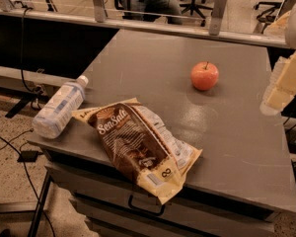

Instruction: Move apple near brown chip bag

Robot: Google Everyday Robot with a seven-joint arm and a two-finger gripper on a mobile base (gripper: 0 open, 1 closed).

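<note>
The apple (204, 76) sits just right of centre on the grey table (148, 53), well apart from the brown chip bag (138, 147) lying near. A water bottle (58, 107) lies left of it. The gripper (276, 95) hangs at the right edge.

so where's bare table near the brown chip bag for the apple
Bare grey tabletop lies between the round red apple and the crinkly brown chip bag. Crowded left: clear plastic bottle. Cream tool hangs at right edge.

My gripper (282, 85), at the bench's right side: cream. Apple (204, 76): red-orange, dark stem. Brown chip bag (138, 144): dark brown, white script, cream-yellow edges. Water bottle (58, 107): clear. Bench (153, 58): grey.
</note>
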